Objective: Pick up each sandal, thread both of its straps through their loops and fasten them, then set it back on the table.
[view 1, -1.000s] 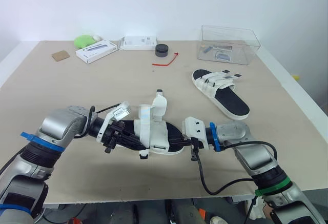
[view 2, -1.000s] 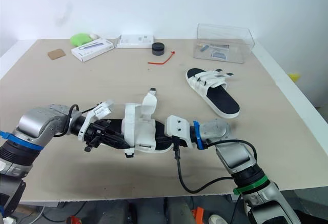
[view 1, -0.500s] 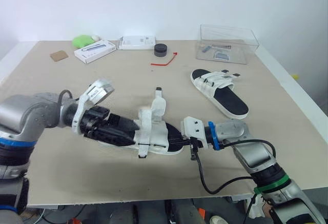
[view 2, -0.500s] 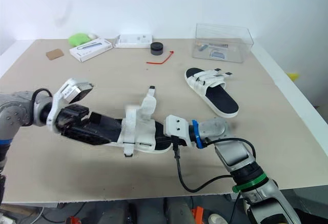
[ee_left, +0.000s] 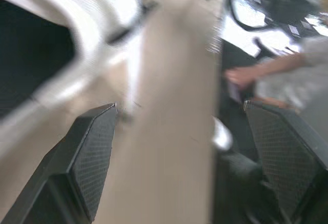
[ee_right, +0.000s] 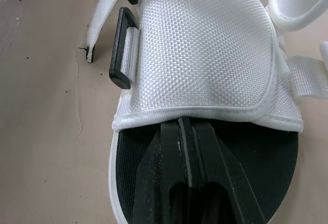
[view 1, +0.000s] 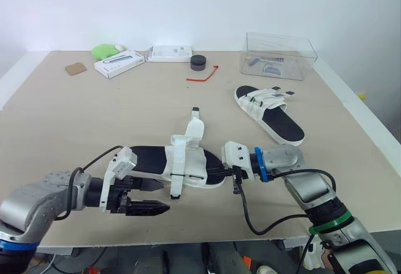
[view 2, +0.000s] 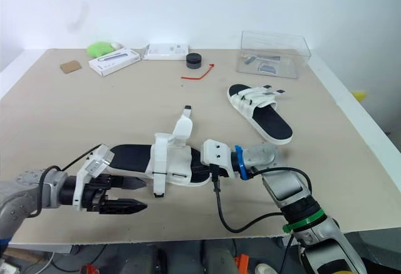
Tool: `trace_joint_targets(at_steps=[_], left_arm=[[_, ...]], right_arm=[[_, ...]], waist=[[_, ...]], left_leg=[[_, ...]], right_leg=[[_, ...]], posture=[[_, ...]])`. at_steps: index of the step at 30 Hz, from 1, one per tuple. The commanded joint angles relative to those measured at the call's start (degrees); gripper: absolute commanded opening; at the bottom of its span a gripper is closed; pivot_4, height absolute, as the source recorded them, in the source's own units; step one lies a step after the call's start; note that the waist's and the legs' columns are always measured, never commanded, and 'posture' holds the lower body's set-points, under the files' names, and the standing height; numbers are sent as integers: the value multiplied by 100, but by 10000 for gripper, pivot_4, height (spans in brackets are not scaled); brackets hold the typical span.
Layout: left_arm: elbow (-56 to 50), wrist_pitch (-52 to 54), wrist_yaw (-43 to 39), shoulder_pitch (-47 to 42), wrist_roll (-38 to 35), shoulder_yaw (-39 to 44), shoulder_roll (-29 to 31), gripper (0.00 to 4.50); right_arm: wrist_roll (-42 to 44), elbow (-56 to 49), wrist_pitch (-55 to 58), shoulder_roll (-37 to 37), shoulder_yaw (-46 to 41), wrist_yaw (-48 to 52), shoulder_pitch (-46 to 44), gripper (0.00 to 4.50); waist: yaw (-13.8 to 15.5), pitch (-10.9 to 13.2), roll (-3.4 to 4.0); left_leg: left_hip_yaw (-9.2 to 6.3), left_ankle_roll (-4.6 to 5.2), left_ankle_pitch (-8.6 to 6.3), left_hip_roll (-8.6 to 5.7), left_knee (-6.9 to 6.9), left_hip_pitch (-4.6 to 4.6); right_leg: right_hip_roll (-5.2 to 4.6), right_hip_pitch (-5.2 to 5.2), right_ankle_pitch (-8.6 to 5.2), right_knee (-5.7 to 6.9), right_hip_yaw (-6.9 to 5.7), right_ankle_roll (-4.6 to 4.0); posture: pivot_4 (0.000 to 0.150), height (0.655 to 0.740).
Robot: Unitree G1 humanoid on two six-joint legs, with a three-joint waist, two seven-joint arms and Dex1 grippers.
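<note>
Found sandal (view 1: 182, 164) flat in middle of table (view 1: 94, 111), strap (view 1: 195, 126) standing loose. Noted right jaws clenched together, tucked under white upper; left jaws spread, empty, just beside its other end. Judged light, sole firm, straps floppy: advise gripping sole edge, pinching strap tip.

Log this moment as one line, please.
left gripper open, clear of near sandal | right gripper shut, tips under its upper | strap upright, unfastened

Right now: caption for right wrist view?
Right gripper, shut, tucked inside the sandal under its upper, beside an empty black loop.
</note>
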Motion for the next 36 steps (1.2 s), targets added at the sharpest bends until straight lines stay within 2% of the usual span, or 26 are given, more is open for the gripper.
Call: trace_joint_targets(at_steps=[1, 12, 13, 14, 16, 17, 20, 22, 26, 30, 36], left_arm=[[21, -404, 188, 28, 255, -117, -133, 40777], [113, -361, 127, -127, 99, -552, -380, 40777], [125, -389, 45, -131, 138, -625, -333, 35433], [130, -411, -15, -128, 163, -673, -297, 32319], [129, -418, -83, -110, 147, -704, -256, 21330], [128, -421, -116, -98, 141, -722, -224, 19150], [94, -463, -224, 4, 146, -735, -131, 6220], [41, -477, -273, 85, 137, -727, -78, 1291], [-309, -768, -436, 506, 318, -863, 151, 1291], [-552, -790, -520, 789, 173, -793, 350, 1291], [-688, -810, -509, 901, 129, -785, 476, 1291]], right_arm=[[-66, 34, 1, -6, 71, 67, -25, 0], [-80, -24, 23, -36, 63, 95, 11, 0], [-84, -31, 19, -41, 62, 93, 15, 0], [-87, -42, 18, -44, 63, 90, 22, 0], [-83, -58, 29, -42, 59, 83, 28, 0], [-84, -61, 29, -42, 58, 82, 30, 0], [-92, -76, 23, -37, 63, 74, 46, 0], [-94, -83, 17, -37, 66, 75, 53, 0], [-99, -110, 11, -30, 83, 70, 92, 0], [-99, -121, -5, -20, 103, 77, 118, 0], [-113, -85, -46, 15, 139, 81, 103, 0]], waist=[[0, 0, 0], [-1, 0, 0], [-1, 0, 0], [-1, 0, 0], [-1, 0, 0], [-1, 0, 0], [-1, 0, 0], [-1, 0, 0], [-2, 0, 0], [-2, 0, 1], [-1, 0, 1]], left_leg=[[2, 0, 0, 0, -3, 3], [5, 0, 0, -1, -18, 10], [5, 0, 0, -1, -18, 10], [5, 0, 0, -1, -19, 11], [5, 0, -1, -2, -21, 12], [5, 0, -1, -2, -23, 13], [6, 0, -1, -1, -24, 13], [5, 0, -1, -1, -25, 14], [5, -1, -1, 0, -26, 14], [5, -4, -4, 3, -31, 18], [6, -4, -4, 3, -34, 21]], right_leg=[[0, 0, -1, 0, 2, -1], [1, 2, -5, -1, 8, -5], [1, 2, -5, -1, 8, -5], [2, 2, -5, -1, 8, -5], [2, 3, -6, -1, 8, -6], [2, 2, -7, -1, 9, -5], [2, 2, -8, -2, 9, -6], [2, 2, -9, -2, 9, -6], [2, 2, -11, -2, 8, -8], [2, 2, -18, -4, 6, -12], [2, 3, -19, -4, 4, -13]], posture=[[1500, 7400], [1500, 7400], [1500, 7400], [1500, 7400], [1500, 7400], [1500, 7400], [1500, 7400], [1500, 7400], [1500, 7400], [1500, 7400], [1500, 7400]])
